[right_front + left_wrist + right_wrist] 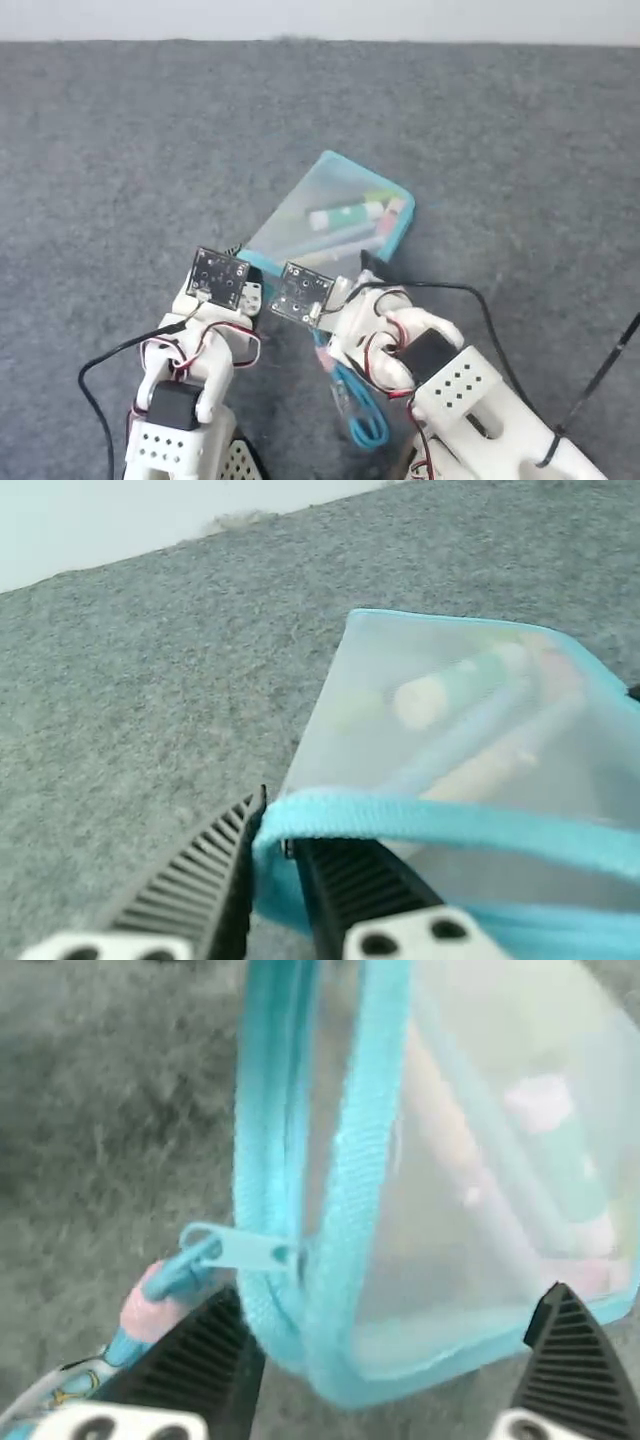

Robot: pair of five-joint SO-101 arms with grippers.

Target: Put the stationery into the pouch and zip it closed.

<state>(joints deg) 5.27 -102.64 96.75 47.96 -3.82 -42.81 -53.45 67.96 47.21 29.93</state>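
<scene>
Mouth edge held up off the grey carpet (120, 150), just ahead of both arms: a see-through pouch (298, 218) with blue trim. Pinched at a corner of its blue edge by the left gripper (277, 825). Straddled at the zip end by the right gripper (390, 1300), spread wide. Inside, pens (350, 213). Just beside one right finger, the zip pull (235, 1250).

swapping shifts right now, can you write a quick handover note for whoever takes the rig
Left gripper: shut on the pouch, at its teal zip edge.
Right gripper: open, straddling the pouch corner beside the zip pull.
Done: the stationery lies inside the pouch.
Left: I can't tell whether the zip is fully closed. Check it, probably draw the zip pull along to finish, then release.
</scene>
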